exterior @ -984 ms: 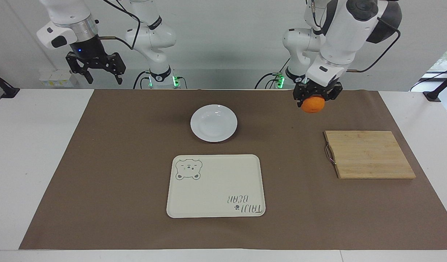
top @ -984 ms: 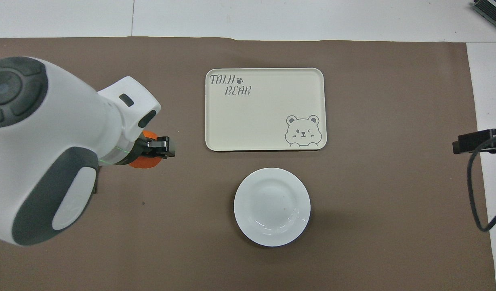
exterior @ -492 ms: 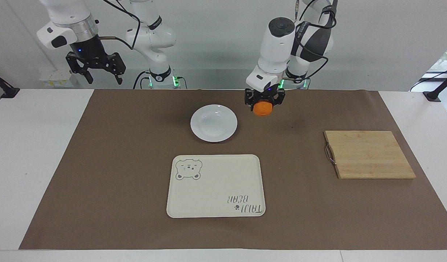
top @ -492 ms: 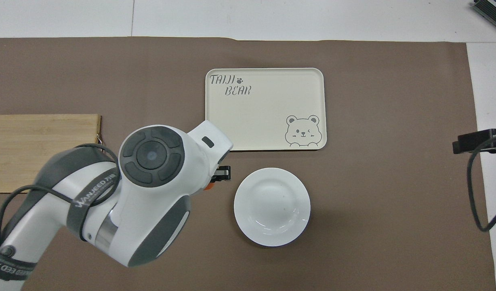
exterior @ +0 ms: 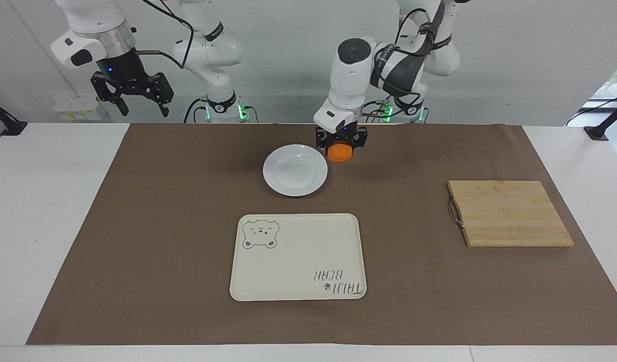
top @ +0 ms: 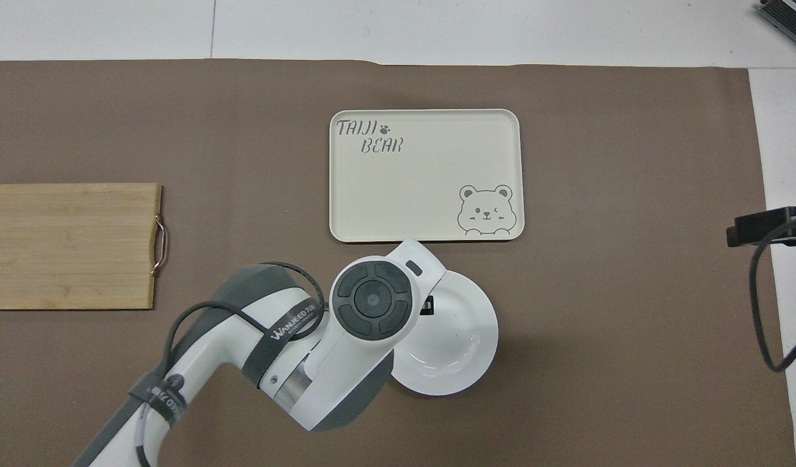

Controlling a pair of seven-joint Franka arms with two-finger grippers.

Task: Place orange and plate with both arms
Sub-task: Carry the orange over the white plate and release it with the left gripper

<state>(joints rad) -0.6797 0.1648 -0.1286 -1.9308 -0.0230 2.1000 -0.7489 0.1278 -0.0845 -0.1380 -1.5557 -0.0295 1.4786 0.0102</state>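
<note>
left end effector (exterior: 340, 146): clenched on the orange (exterior: 339, 152), held up over the mat just beside the plate's rim, toward the left arm's end; not yet over the dish. In the overhead view it is mostly hidden under the arm's wrist.
right end effector (exterior: 132, 95): released, fingers spread, nothing held; parked high over the desk edge at the right arm's end, arm waiting.
plate (exterior: 295, 170): white, bare, flat on the mat, nearer the robots than the tray; rim clear of the tray edge.
step in hand: judged to be the carry of the orange to the plate, placing not yet done.
how to do well: orange is to be centred over the dish hollow before lowering; it should be brought low and let go gently, since a round fruit dropped near the rim is likely to roll off. Plate is light and glossy, so the rim should not be nudged on the way in.
tray (exterior: 298, 257): cream, bear print, nothing on it, farther from the robots than the plate; likely the final spot, not needed yet.
cutting board (exterior: 509, 213): bamboo, metal handle, toward the left arm's end, well apart from the plate.
in the way: nothing is seen between orange and plate; path is short.
mat (exterior: 163, 251): brown, covers the desk (exterior: 42, 226) middle.
</note>
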